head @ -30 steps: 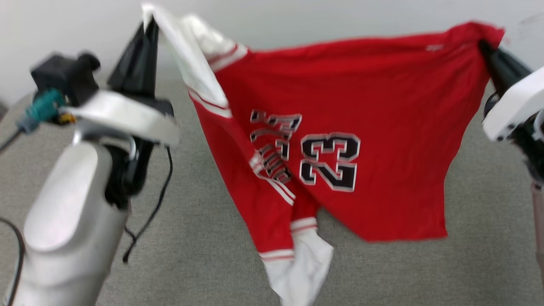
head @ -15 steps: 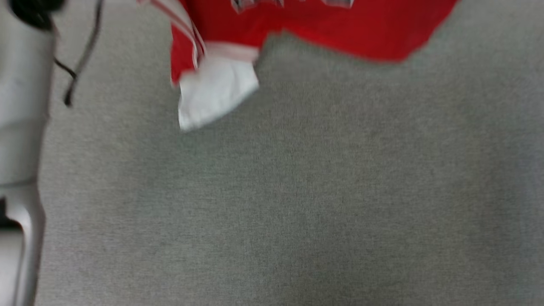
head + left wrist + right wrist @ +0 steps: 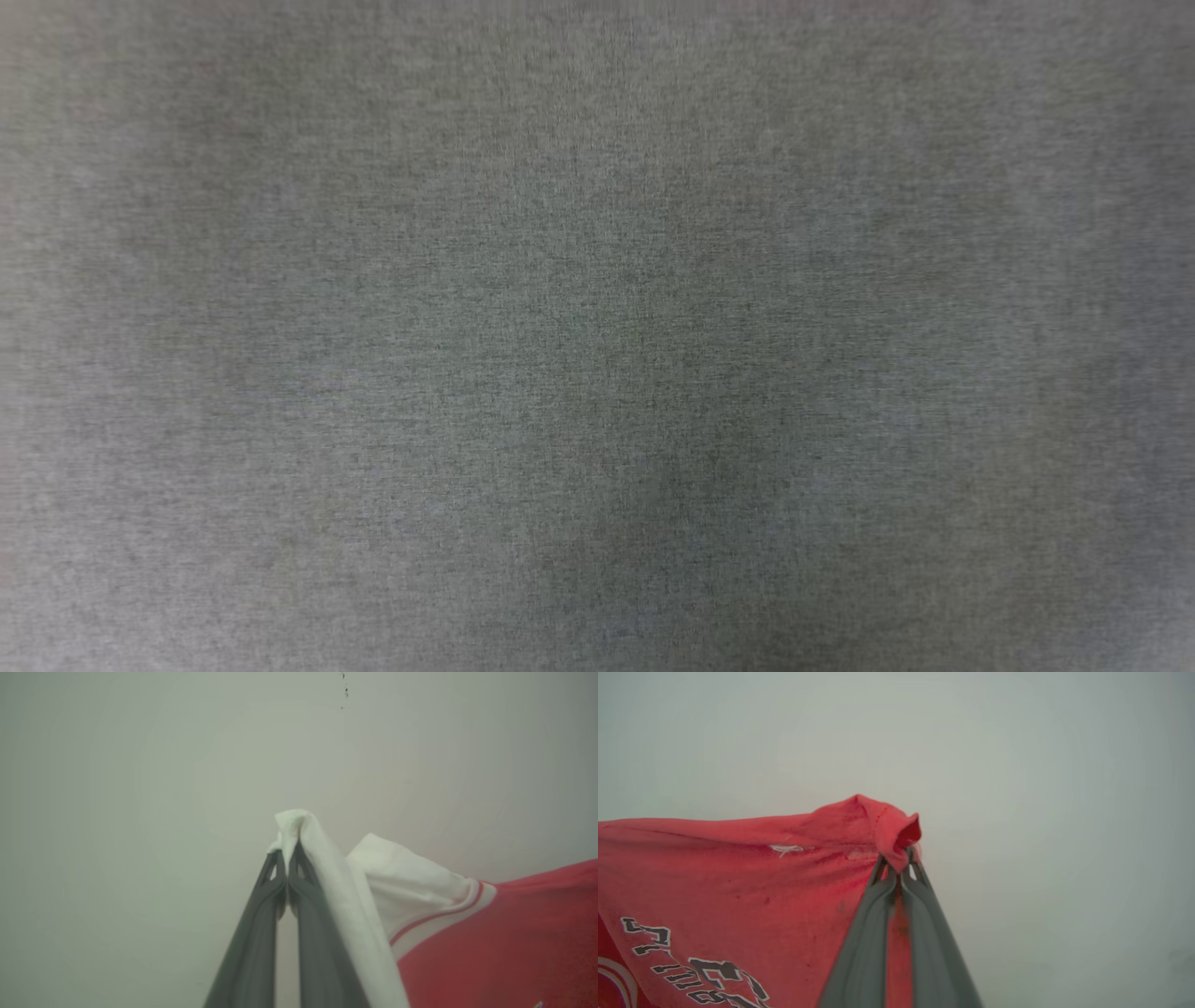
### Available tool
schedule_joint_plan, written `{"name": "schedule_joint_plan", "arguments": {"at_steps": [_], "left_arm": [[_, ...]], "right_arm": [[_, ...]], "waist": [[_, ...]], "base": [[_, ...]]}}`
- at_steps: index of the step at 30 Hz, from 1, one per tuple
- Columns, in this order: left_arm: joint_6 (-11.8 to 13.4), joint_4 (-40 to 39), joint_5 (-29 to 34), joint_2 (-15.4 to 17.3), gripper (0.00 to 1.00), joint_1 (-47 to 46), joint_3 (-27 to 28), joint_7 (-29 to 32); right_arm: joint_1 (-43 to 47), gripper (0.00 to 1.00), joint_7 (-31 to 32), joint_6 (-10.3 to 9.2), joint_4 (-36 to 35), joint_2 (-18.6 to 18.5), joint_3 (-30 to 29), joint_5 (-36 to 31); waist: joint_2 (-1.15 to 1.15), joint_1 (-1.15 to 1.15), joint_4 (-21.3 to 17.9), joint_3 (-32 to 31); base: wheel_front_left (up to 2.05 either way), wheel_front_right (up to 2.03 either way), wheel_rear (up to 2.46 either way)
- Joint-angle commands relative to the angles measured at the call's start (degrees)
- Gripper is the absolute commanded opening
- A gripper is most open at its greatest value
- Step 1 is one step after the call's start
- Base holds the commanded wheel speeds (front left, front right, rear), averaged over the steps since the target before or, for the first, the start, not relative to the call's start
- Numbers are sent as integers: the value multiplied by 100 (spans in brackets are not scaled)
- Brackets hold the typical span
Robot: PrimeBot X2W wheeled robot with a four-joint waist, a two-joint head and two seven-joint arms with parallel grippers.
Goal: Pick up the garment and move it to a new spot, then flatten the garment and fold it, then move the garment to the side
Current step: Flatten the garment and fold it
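Observation:
The garment point(image 3: 738, 877) is a red jersey with white sleeves and black white-outlined lettering, held up in the air in front of a pale wall. In the left wrist view my left gripper point(image 3: 287, 851) is shut on a bunch of the white sleeve point(image 3: 327, 868), and the red body point(image 3: 514, 933) hangs off to the right. In the right wrist view my right gripper point(image 3: 899, 858) is shut on a gathered red corner, with the cloth stretching away to the left. The lower part of the jersey is out of view.
The head view looks down on a grey woven fabric surface point(image 3: 597, 336), blurred and even in tone. A plain pale wall point(image 3: 140, 788) stands behind both raised grippers, with a few small dark specks point(image 3: 345, 690) near the top.
The head camera has tilted down, so the jersey and both arms slid up and out of its picture. Both grips on the cloth look unchanged.

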Motion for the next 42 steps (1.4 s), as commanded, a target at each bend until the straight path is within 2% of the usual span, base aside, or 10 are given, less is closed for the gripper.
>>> {"name": "schedule_joint_plan", "arguments": {"at_steps": [1, 8, 12, 21, 30, 38, 42], "left_arm": [[-45, 183, -30, -24, 0, -13, -17, -19], [-199, 1107, -235, -241, 0, 370, -55, -132], [-337, 1663, -434, -406, 0, 709, -33, -206], [-616, 2544, -974, -795, 0, 2036, 48, -394], [-694, 2466, -1474, -861, 0, 4050, -84, -471], [-688, 1751, -1874, -500, 0, 5934, 10, -518], [-486, 1125, -1978, -346, 0, 6870, 68, -437]], "right_arm": [[-117, 0, -148, -4, 225, -30, 143, 71], [-201, 0, -467, -4, 1210, 51, 871, 375], [49, 0, -409, -4, 1746, 53, 1278, 604], [1327, 0, -438, -4, 2329, -4, 2020, 1214], [3325, 0, -637, -5, 1882, -231, 2514, 1777], [5017, 0, -656, -8, 1137, -562, 2605, 2035], [5839, 0, -545, -9, 677, -734, 2386, 2124]], "waist": [[0, -1, 11, 248], [0, -1, 71, 264], [0, -1, 133, 103], [0, -1, 278, -917], [0, -1, 349, -2223], [0, -1, 328, -3122], [0, -1, 335, -3457]], "base": [[0, 0, 0], [0, 0, 0], [0, 0, 0], [0, 0, 0], [0, 0, 0], [0, 0, 0], [0, 0, 0]]}}
